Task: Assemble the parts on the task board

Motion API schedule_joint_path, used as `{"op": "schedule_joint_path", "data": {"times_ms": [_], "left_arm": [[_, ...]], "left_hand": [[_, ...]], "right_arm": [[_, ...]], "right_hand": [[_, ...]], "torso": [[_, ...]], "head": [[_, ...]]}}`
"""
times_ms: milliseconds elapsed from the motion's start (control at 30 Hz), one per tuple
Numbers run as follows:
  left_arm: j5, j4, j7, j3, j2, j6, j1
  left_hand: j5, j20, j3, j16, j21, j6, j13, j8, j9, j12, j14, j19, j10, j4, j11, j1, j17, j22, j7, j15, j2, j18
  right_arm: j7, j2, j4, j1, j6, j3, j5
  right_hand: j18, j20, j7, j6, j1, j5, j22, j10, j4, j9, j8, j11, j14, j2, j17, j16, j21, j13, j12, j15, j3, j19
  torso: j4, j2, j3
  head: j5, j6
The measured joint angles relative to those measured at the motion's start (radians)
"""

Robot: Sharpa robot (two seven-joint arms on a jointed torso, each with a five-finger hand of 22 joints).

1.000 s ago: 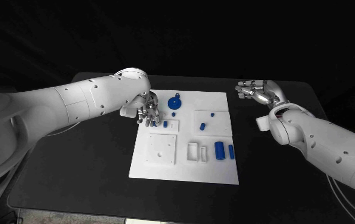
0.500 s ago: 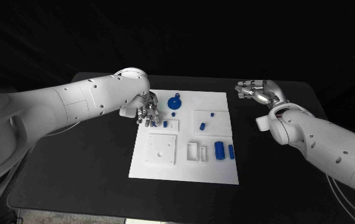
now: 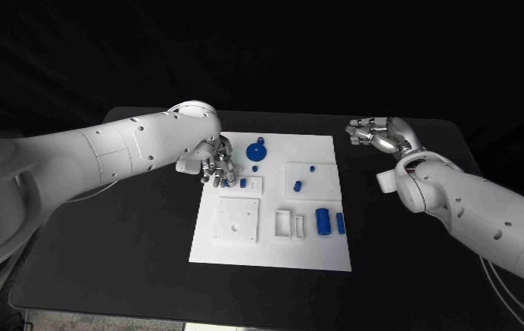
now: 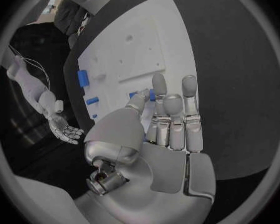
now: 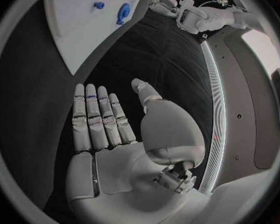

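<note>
On the left, the left hand [image 3: 216,164] hangs over the upper left edge of the white task board [image 3: 246,251], fingers pointing down at it. In the left wrist view its fingers [image 4: 189,92] stretch out side by side with the thumb bent toward them, and a small blue peg [image 4: 146,94] sits at the fingertips; the thumb seems to touch it, but whether it is pinched or merely lying on the board beneath I cannot tell.

Moving right across the board, a round blue disc with a tab [image 3: 257,150] lies near the top edge, with a tiny blue piece [image 3: 256,169] just below it. A raised white square plate [image 3: 239,220] lies lower left. Further right, a recessed square [image 3: 324,183] holds two small blue pieces [image 3: 297,186]. Below it stand a blue cylinder [image 3: 323,221] and a slimmer blue bar [image 3: 341,223], side by side.

On the right, the right hand [image 3: 375,133] hovers above the black table [image 3: 131,255], well apart from the board, palm sideways. Its fingers [image 5: 94,117] lie straight and close together, thumb apart, holding nothing.
</note>
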State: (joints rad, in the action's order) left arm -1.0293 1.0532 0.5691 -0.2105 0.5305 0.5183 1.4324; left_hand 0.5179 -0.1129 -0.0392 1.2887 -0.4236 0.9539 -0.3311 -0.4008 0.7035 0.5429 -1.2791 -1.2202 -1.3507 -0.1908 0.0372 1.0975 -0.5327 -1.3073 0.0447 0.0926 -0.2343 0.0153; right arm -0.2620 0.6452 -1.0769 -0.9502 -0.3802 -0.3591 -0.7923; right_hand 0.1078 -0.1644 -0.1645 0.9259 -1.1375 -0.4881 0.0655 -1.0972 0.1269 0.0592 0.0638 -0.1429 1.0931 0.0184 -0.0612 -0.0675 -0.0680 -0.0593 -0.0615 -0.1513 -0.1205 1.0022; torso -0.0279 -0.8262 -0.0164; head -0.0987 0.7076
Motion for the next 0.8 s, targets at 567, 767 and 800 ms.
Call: {"op": "schedule_joint_path", "data": {"times_ms": [567,767,800], "left_arm": [[-0.002,0.0,-0.005,-0.003,0.0,-0.01,-0.002],[-0.002,0.001,-0.007,-0.003,0.0,-0.011,-0.003],[-0.003,0.002,-0.008,-0.003,0.0,-0.011,-0.003]], "left_hand": [[0.0,0.0,0.001,0.0,0.0,0.0,0.0,-0.001,-0.001,0.0,0.0,0.0,0.003,-0.001,0.003,0.0,0.001,-0.001,0.0,0.0,0.0,0.0],[0.0,0.0,0.001,0.0,0.0,0.002,0.0,-0.001,-0.001,0.0,0.0,0.0,0.003,-0.001,0.003,0.0,0.002,-0.001,0.001,0.0,0.0,0.0],[-0.001,0.0,0.001,0.0,0.0,0.002,0.0,-0.001,-0.001,0.0,0.0,0.0,0.003,-0.001,0.003,0.0,0.002,-0.001,0.001,0.0,0.0,0.0]], "right_arm": [[0.0,0.0,0.001,0.0,0.001,0.0,0.0],[0.0,-0.002,0.002,0.0,0.001,0.0,0.0],[0.0,-0.003,0.002,0.0,0.001,0.0,0.0]], "right_hand": [[0.0,0.0,0.0,0.0,0.0,0.0,0.0,0.0,0.0,0.0,0.0,0.0,0.0,0.0,0.0,0.0,0.0,0.0,0.0,0.0,0.0,0.0],[0.0,0.0,0.0,0.0,0.0,0.0,0.0,0.0,0.0,0.0,0.0,0.0,0.0,0.0,0.0,0.0,0.0,0.0,0.0,0.0,0.0,0.0],[0.0,0.0,0.0,0.0,0.0,0.0,0.0,0.0,0.0,0.0,0.0,0.0,0.0,0.0,0.0,0.0,0.0,0.0,0.0,0.0,0.0,0.0]], "torso": [[0.0008,0.0,-0.0003],[0.0011,0.0,-0.0002],[0.0012,0.0,0.0]], "head": [[0.002,0.001],[0.002,0.002],[0.002,0.002]]}}
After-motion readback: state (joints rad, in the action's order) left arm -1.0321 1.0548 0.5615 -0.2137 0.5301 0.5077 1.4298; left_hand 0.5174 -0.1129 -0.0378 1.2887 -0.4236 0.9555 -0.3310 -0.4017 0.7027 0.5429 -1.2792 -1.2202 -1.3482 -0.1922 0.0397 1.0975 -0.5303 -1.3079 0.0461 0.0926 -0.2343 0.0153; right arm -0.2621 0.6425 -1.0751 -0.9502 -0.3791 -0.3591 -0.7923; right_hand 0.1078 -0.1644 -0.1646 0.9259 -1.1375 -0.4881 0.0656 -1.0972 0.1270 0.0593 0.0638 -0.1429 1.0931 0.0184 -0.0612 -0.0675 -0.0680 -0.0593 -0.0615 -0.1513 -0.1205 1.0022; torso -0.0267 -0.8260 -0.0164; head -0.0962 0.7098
